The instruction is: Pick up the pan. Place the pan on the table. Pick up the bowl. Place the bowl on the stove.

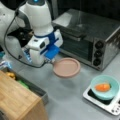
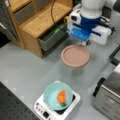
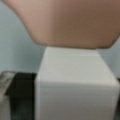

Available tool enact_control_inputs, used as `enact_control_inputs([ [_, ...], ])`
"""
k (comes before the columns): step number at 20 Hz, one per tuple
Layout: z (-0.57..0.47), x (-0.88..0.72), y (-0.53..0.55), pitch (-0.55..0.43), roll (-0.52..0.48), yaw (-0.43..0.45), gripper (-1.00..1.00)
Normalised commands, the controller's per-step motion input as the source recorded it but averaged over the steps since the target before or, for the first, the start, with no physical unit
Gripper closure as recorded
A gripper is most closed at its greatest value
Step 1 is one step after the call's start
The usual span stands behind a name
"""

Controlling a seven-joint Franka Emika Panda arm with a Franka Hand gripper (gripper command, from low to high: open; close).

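Observation:
The dusty-pink pan is level over the grey table, in front of the toaster oven, with a shadow under its rim. It is lifted clear of the table. My gripper is shut on the pan's handle. The teal bowl rests on the small white stove with an orange object inside it.
A steel toaster oven stands behind the pan. A wooden shelf unit with a dark bin is beside the arm. Black matting borders the table.

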Motion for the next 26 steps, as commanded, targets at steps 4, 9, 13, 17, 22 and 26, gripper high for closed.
enact_control_inputs([
  [4,0.39,0.19,-0.09,0.105,0.154,0.059,1.00],
  [9,0.47,0.18,-0.07,0.122,0.149,0.052,1.00],
  [13,0.45,0.21,-0.04,0.149,0.158,0.045,1.00],
  [17,0.40,0.27,-0.04,0.169,0.158,0.047,1.00],
  [22,0.34,0.34,-0.10,0.145,0.174,0.057,1.00],
  [26,0.39,0.42,-0.14,0.153,0.185,0.068,1.00],
])
